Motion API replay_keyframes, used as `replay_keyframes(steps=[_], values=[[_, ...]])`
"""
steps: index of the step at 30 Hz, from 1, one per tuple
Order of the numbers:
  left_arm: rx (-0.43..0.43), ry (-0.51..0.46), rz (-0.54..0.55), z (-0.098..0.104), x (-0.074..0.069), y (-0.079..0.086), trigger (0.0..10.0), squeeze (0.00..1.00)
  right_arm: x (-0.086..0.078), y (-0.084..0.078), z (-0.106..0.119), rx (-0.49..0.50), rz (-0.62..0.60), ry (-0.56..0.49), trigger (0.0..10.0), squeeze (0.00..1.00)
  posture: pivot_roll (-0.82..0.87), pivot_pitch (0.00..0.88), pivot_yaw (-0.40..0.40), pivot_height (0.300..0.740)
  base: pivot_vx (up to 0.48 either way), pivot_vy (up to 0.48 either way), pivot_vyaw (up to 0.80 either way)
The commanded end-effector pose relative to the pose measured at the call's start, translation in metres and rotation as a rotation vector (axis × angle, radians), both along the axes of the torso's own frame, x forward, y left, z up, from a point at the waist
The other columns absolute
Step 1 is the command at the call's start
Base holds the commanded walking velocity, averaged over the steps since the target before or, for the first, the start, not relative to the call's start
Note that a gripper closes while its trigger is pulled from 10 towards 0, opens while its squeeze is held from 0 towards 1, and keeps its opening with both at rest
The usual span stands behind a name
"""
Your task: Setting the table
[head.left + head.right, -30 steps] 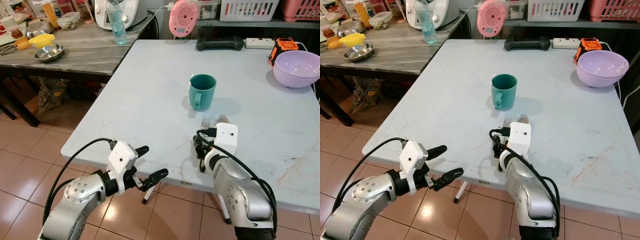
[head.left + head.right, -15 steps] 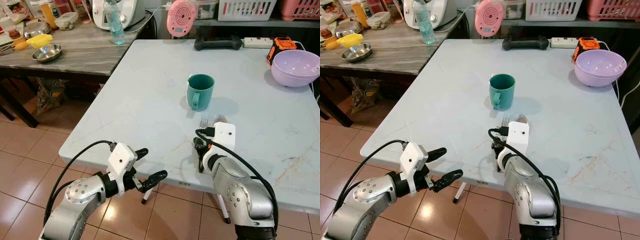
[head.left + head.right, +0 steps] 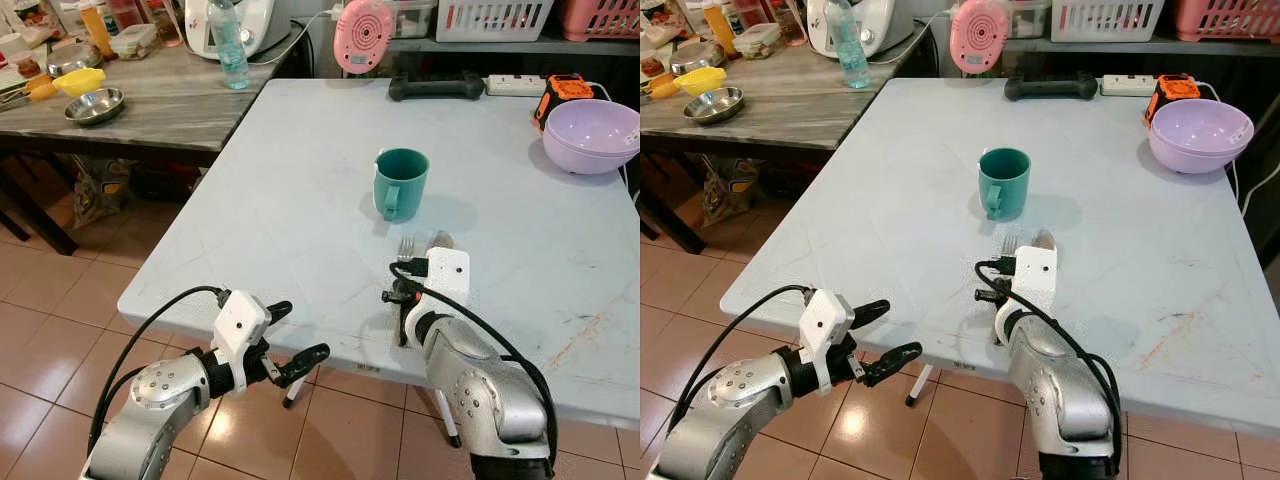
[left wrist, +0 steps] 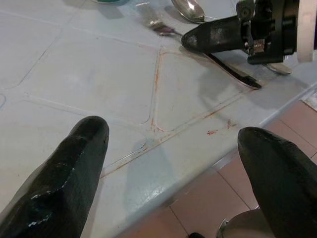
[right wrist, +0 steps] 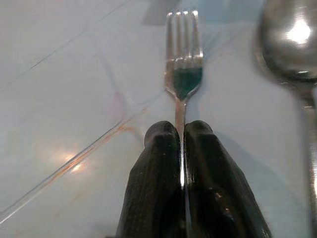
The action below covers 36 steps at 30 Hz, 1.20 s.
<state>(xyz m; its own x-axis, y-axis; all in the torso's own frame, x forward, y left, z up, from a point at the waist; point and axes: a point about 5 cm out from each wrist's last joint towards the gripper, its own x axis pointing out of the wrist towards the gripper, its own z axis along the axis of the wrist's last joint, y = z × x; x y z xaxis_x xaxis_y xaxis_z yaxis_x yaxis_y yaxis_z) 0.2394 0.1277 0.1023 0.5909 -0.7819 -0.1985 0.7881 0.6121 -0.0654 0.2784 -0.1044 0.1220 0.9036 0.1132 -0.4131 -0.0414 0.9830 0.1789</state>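
Observation:
A steel fork (image 5: 184,54) lies on the pale blue table (image 3: 280,200), its tines pointing at a teal mug (image 3: 402,183). My right gripper (image 5: 180,131) is shut on the fork's handle, low over the table near the front edge. A steel spoon (image 5: 292,34) lies just right of the fork (image 3: 406,245). My left gripper (image 3: 300,330) hangs open just in front of the table's front edge, its fingers (image 4: 74,163) spread wide with nothing between them.
A purple bowl (image 3: 592,135) sits at the table's far right, beside an orange device (image 3: 565,92). A pink round appliance (image 3: 363,35) and a black bar (image 3: 438,87) stand at the back. A wooden side table (image 3: 170,110) on the left holds a steel bowl (image 3: 95,105) and a bottle (image 3: 231,45).
My left gripper has sunk a little lower in front of the table edge. The right gripper stays on the fork handle. The camera shifted slightly.

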Motion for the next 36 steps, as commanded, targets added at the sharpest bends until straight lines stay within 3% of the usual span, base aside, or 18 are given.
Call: replay_keyframes(steps=[1, 5, 9, 13, 19, 23, 36], values=[[0.010, 0.001, -0.001, -0.002, 0.000, 0.003, 10.0, 0.00, -0.010, 0.016, -0.019, -0.007, 0.093, 0.090, 0.0, 0.00, -0.12, 0.110, 0.119, 0.740, 0.000, 0.000, 0.00], [0.009, -0.004, 0.000, -0.003, 0.000, 0.002, 10.0, 0.00, -0.008, 0.011, -0.024, -0.111, 0.161, 0.060, 0.0, 0.00, -0.11, 0.111, 0.115, 0.740, 0.000, 0.000, 0.00], [0.009, -0.007, 0.001, -0.003, 0.000, 0.002, 10.0, 0.00, -0.007, 0.007, -0.025, -0.139, 0.170, 0.050, 0.0, 0.00, -0.11, 0.111, 0.115, 0.740, 0.000, 0.000, 0.00], [-0.003, -0.010, 0.009, -0.003, 0.000, 0.002, 10.0, 0.00, 0.002, -0.006, -0.024, -0.272, 0.242, -0.014, 0.0, 0.00, -0.11, 0.110, 0.115, 0.740, 0.000, 0.000, 0.00], [-0.098, 0.006, 0.078, 0.008, 0.009, 0.008, 10.0, 0.00, 0.008, -0.012, -0.024, -0.304, 0.259, -0.049, 0.0, 0.00, -0.11, 0.109, 0.111, 0.740, 0.000, 0.000, 0.00], [-0.209, 0.033, 0.113, 0.025, 0.016, 0.007, 10.0, 0.00, 0.010, -0.012, -0.023, -0.346, 0.277, -0.081, 0.0, 0.00, -0.11, 0.108, 0.109, 0.740, 0.000, 0.000, 0.00], [-0.209, 0.033, 0.113, 0.025, 0.016, 0.007, 10.0, 0.00, 0.010, -0.012, -0.023, -0.346, 0.277, -0.081, 0.0, 0.00, -0.11, 0.108, 0.109, 0.740, 0.000, 0.000, 0.00]])
